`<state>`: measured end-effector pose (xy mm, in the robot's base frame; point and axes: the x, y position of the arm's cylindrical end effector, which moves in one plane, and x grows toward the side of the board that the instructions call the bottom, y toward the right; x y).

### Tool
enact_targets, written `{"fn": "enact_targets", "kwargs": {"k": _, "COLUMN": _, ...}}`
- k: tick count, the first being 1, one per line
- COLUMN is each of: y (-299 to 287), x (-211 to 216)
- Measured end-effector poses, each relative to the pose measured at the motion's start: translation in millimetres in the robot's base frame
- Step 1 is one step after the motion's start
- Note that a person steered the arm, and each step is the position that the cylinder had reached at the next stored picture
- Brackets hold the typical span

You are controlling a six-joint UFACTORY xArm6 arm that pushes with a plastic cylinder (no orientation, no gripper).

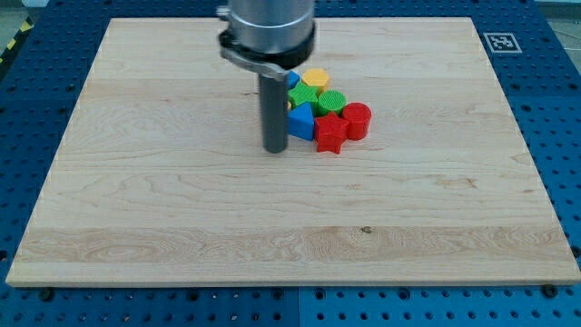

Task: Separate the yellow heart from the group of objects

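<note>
At the cluster's left edge, my tip — a bare rod, no pincer — touches the blue block.

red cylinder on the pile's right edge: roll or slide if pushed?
The red cylinder stands on its flat end, so it would likely slide, not roll. It looks rigid and small, probably light. It touches the red star, so a leftward push would likely shove that too. My tip is left of the pile.
</note>
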<state>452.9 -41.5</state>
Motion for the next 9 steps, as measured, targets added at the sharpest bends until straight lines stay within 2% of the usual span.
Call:
{"fn": "enact_targets", "kwargs": {"k": 1, "y": -40, "x": -6}}
{"fn": "enact_targets", "kwargs": {"k": 2, "y": -44, "x": -20}}
{"fn": "enact_targets", "kwargs": {"k": 4, "y": 35, "x": -6}}
{"fn": "enact_targets", "kwargs": {"k": 5, "y": 41, "x": 1}}
{"fn": "enact_targets", "kwargs": {"k": 7, "y": 41, "x": -42}}
{"fn": "enact_targets", "kwargs": {"k": 9, "y": 18, "x": -50}}
